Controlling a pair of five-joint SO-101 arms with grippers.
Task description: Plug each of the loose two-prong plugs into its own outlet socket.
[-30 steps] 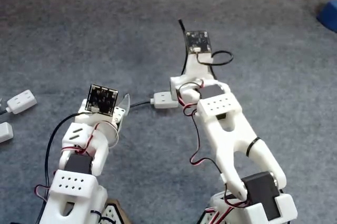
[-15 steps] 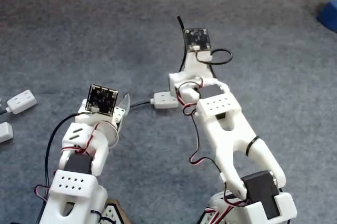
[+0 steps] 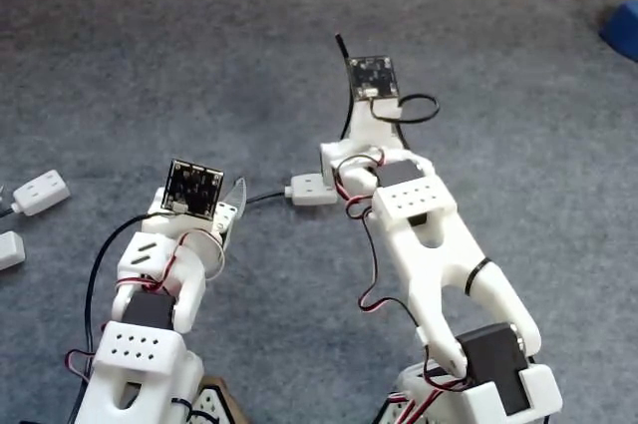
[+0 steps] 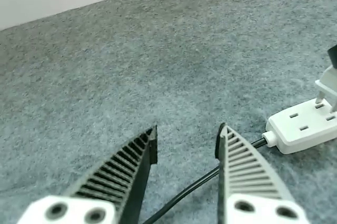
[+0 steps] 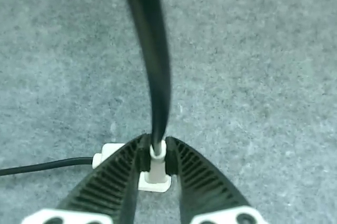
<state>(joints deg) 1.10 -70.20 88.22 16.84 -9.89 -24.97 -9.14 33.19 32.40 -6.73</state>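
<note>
Above grey carpet (image 3: 150, 75), right gripper (image 5: 154, 153) sat clenched on white plug (image 5: 155, 181), upright at outlet socket (image 4: 303, 124); left gripper (image 4: 185, 142) hung released over socket's black cord (image 4: 192, 188).

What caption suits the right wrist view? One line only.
Right hand shut on a white plug at a white outlet socket on grey carpet.

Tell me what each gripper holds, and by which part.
The right gripper is shut on the white plug, pinching its body where the black cord enters. The left gripper is open and empty.
</note>
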